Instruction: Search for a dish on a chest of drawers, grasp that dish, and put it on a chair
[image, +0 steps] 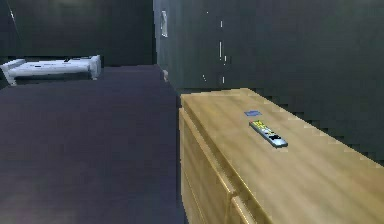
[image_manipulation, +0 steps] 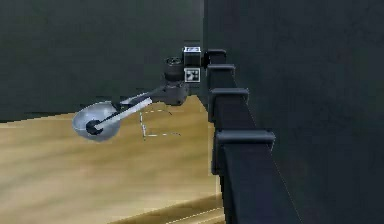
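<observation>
One apparent remote (image: 268, 133), print illegible, lies on chest (image: 320, 182).

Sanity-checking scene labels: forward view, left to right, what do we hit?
White low furniture → wooden chest of drawers → remote control lying on the chest's top.

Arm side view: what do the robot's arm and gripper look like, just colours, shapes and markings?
The arm is a black square bar of stepped, nested segments. At its far end sit two small white squares with black marks. Left of them the gripper has a dark grey body and two thin grey fingers.
</observation>
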